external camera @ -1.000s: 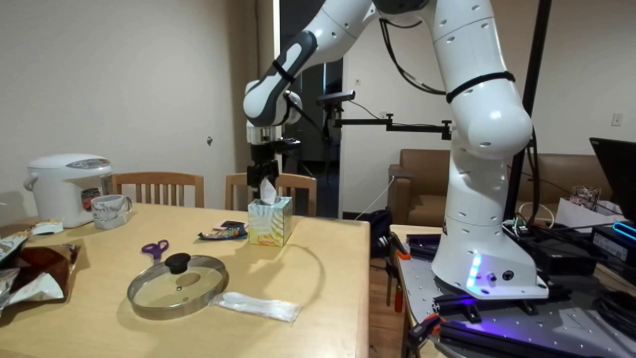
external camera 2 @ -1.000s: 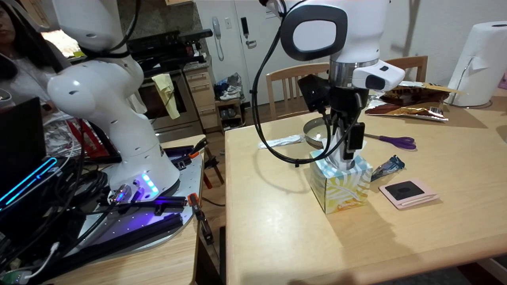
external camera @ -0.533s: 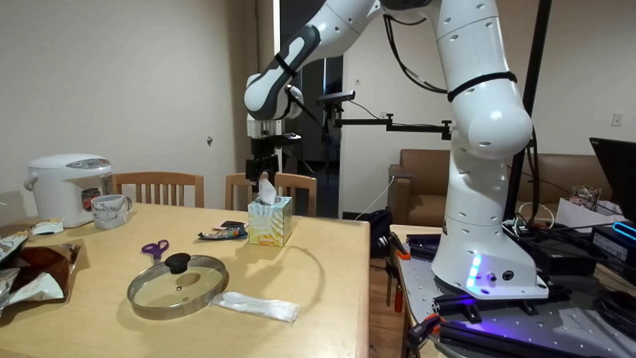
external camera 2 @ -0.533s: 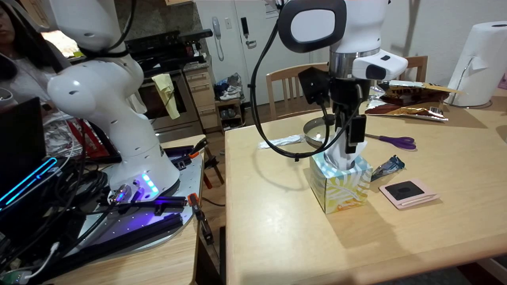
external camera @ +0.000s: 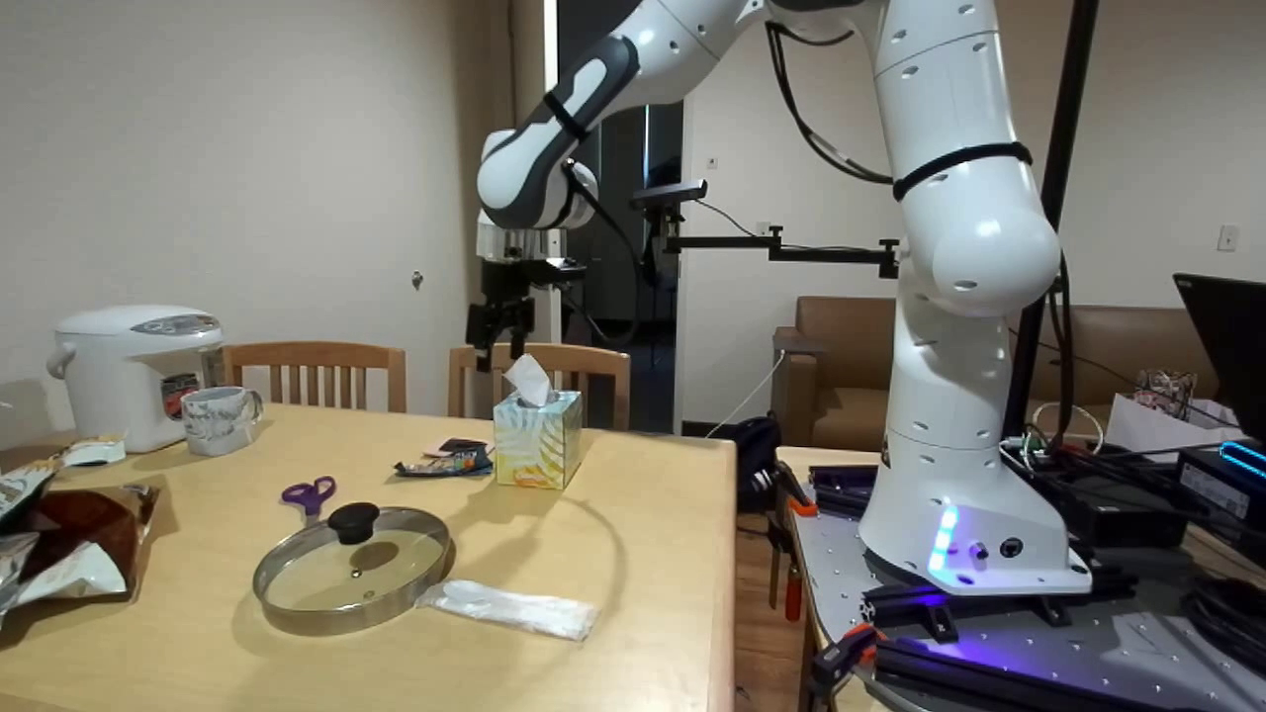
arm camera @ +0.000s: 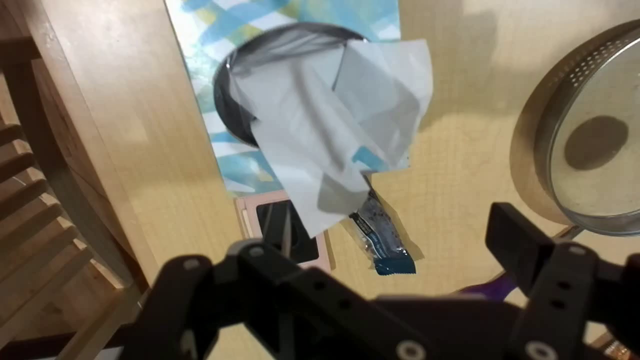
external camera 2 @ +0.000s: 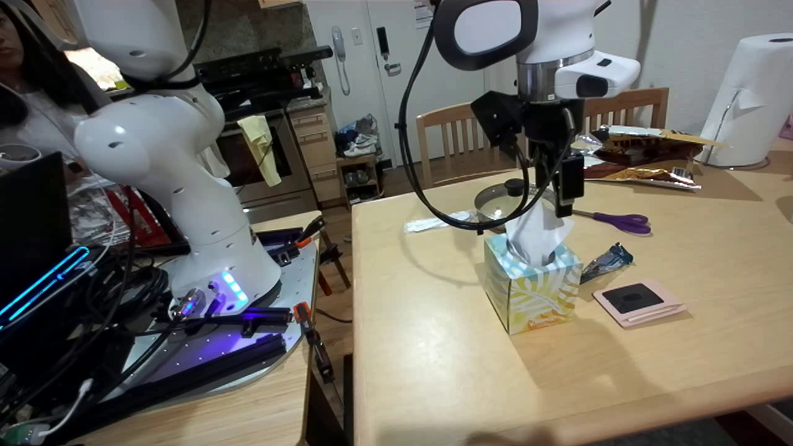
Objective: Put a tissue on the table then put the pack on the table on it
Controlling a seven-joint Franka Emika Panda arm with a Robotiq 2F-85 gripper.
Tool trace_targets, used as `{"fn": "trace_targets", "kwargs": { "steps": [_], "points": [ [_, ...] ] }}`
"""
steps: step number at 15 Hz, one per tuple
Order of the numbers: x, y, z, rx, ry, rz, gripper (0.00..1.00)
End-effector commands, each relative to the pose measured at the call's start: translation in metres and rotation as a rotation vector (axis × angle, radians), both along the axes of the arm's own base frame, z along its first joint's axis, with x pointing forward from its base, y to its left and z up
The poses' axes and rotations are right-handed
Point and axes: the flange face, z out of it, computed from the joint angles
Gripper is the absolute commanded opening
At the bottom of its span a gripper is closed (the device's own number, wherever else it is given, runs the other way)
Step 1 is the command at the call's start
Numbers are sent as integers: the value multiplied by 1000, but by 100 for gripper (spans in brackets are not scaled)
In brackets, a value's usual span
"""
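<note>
The white tissue point(arm camera: 320, 150) sticks up out of the yellow-green tissue box's opening, its loose end fanned out and crumpled. In both exterior views this tissue point(external camera: 529, 380) stands free above the box point(external camera 2: 526, 297). My gripper point(arm camera: 397, 232) is open, its fingers wide apart with nothing between them. In an exterior view the gripper point(external camera: 500, 351) hovers a little above and to one side of the tissue's tip, apart from it. The flat white pack point(external camera: 516, 608) lies on the tan table point(external camera: 653, 514) beside the glass lid; the wrist view does not include it.
The round glass lid point(external camera: 356, 574) and purple scissors point(external camera 2: 622, 223) lie on the table. Close to the box are a snack wrapper point(arm camera: 380, 235) and a pink card holder point(external camera 2: 638, 303). A mug point(external camera: 220, 420), a water boiler point(external camera: 138, 376) and foil bags point(external camera 2: 644, 158) stand farther off.
My gripper has risen from low around the tissue and shifted sideways, away from the box. The tissue, earlier partly covered by the fingers, now shows more fully and stays in the box.
</note>
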Motion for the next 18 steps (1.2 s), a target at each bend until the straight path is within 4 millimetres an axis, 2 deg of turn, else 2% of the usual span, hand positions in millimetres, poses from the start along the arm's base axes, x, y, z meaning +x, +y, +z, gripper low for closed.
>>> {"fn": "trace_targets", "kwargs": {
  "steps": [1, 7, 11, 12, 14, 18],
  "points": [
    [1, 7, -7, 25, -19, 8, 100],
    [-24, -9, -21, 26, 31, -51, 100],
    [-30, -13, -28, 30, 48, -67, 100],
    [-31, -13, -29, 30, 49, -64, 75],
    [-31, -13, -29, 29, 51, -66, 67],
    [-32, -12, -29, 29, 52, -64, 39]
  ]
}}
